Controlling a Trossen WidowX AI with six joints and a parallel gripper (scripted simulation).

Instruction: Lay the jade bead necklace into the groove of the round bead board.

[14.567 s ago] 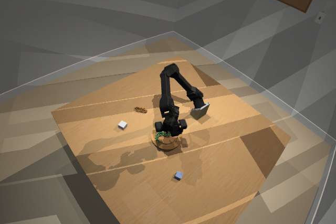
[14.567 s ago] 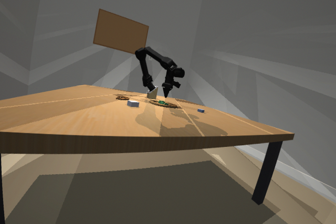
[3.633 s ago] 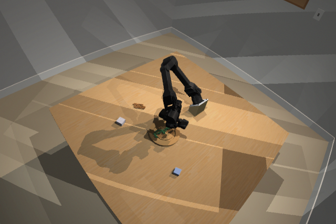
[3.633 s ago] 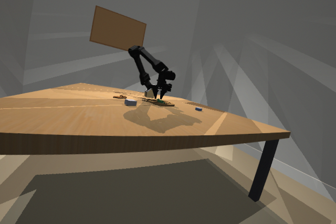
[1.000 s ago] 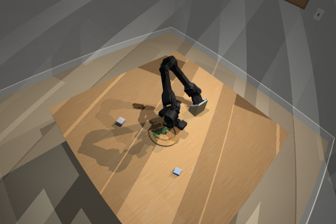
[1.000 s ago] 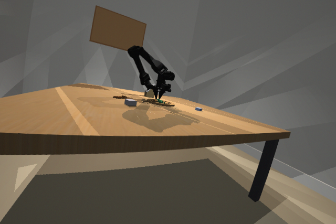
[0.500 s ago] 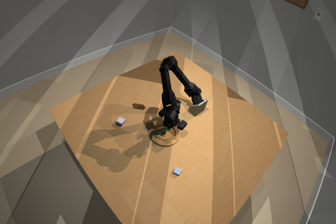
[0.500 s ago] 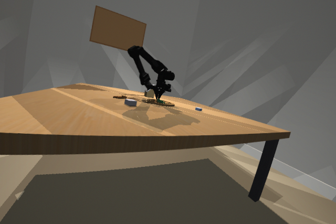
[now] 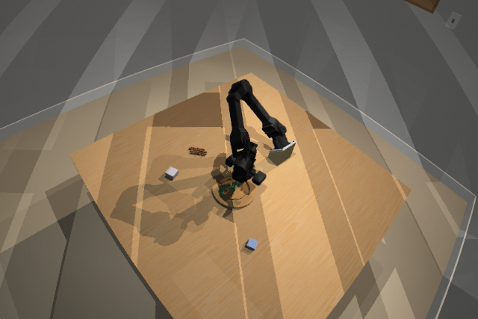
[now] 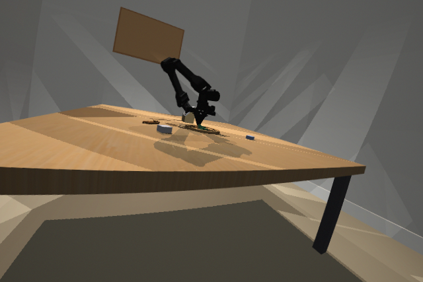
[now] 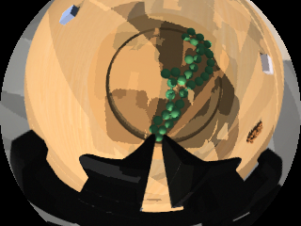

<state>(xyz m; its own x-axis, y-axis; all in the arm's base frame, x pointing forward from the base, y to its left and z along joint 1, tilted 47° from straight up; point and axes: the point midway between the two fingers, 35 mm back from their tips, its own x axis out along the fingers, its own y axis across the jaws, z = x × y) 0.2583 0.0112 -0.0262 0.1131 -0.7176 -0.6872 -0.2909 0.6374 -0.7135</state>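
The jade bead necklace lies as a loose green string on the round bead board. It runs from the board's back right rim to its left side, across the middle rather than along the groove. My gripper is low over the board's back rim and is shut on the back end of the necklace.
A grey block and a blue block lie on the wooden table. A brown bead string lies behind the board. The arm's base stands at the back.
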